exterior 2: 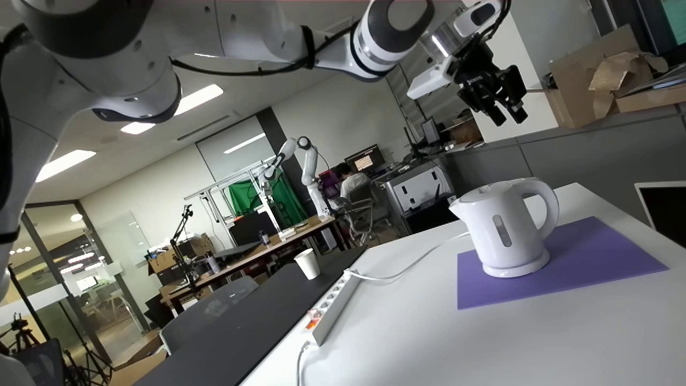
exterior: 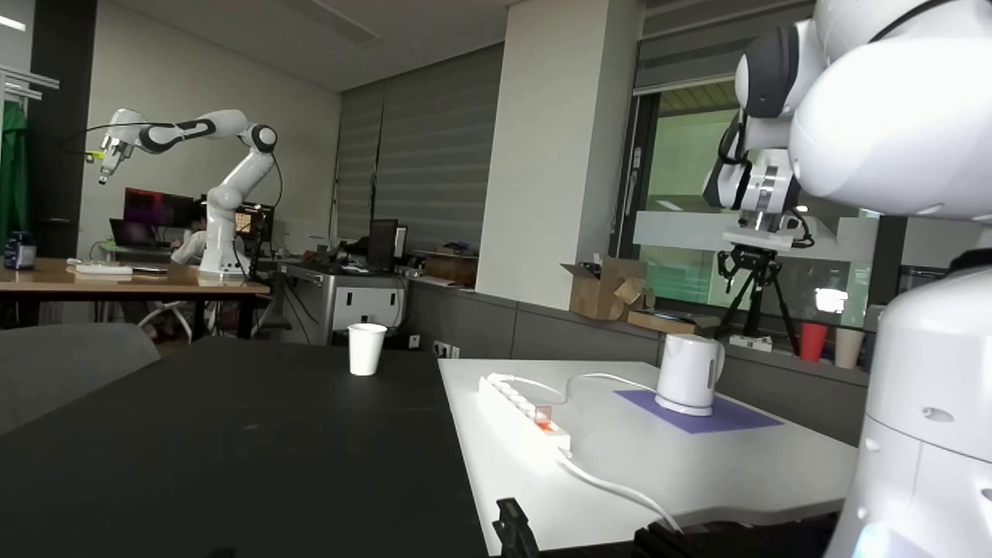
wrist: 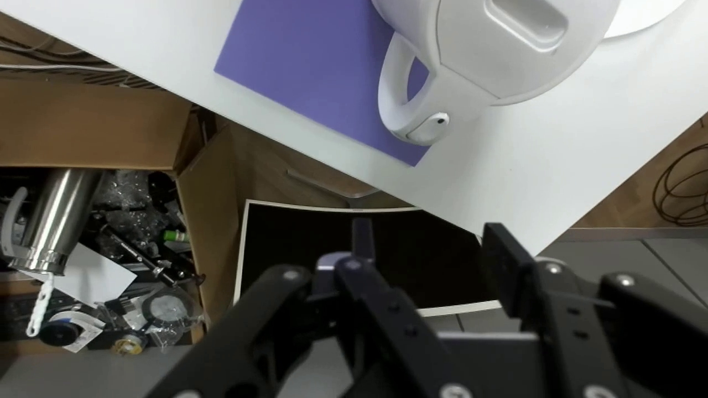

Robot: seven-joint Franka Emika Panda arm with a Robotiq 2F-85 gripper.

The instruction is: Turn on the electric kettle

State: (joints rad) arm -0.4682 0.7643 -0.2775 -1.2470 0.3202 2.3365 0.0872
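The white electric kettle [exterior: 682, 376] stands upright on a purple mat [exterior: 740, 418] on the white table. It also shows in an exterior view [exterior 2: 504, 230], with its handle towards the table's far edge. In the wrist view the kettle [wrist: 498, 50] is at the top, seen from above. A small tab [wrist: 431, 128] with a dark dot sits on the handle's outer end. My gripper [wrist: 426, 235] is open and empty, away from the kettle. In both exterior views the gripper [exterior: 745, 267] [exterior 2: 506, 115] hangs in the air well above the kettle.
A white power strip [exterior 2: 332, 305] lies on the white table [exterior 2: 429, 332], with a cable running to the kettle. A white cup [exterior: 364, 349] stands on the black table. Beyond the table edge are a dark monitor [wrist: 310, 243] and a cardboard box [wrist: 94, 121].
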